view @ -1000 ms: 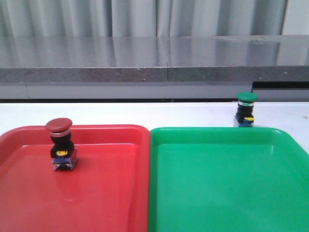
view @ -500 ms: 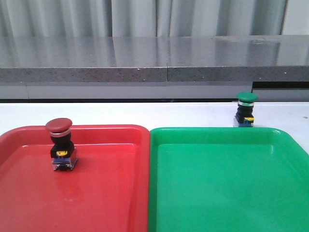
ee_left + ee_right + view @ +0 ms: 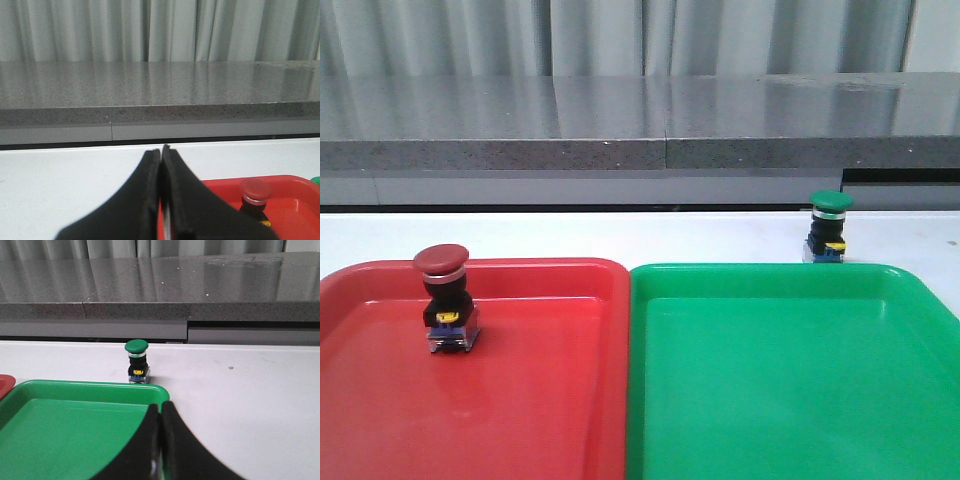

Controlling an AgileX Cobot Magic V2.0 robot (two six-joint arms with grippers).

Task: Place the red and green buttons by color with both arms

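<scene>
The red button (image 3: pixel 445 298) stands upright inside the red tray (image 3: pixel 550 400), near its far left; it also shows in the left wrist view (image 3: pixel 256 196). The green button (image 3: pixel 829 227) stands upright on the white table just behind the green tray (image 3: pixel 780 390); it also shows in the right wrist view (image 3: pixel 137 361). My left gripper (image 3: pixel 161 152) is shut and empty, left of the red button and short of it. My right gripper (image 3: pixel 160 407) is shut and empty, over the green tray's far right corner, short of the green button. Neither arm shows in the front view.
The two trays sit side by side at the table's front, red left, green right (image 3: pixel 75 425). A grey stone ledge (image 3: pixel 640 125) runs along the back, with curtains behind it. White table (image 3: pixel 250 390) lies right of the green tray.
</scene>
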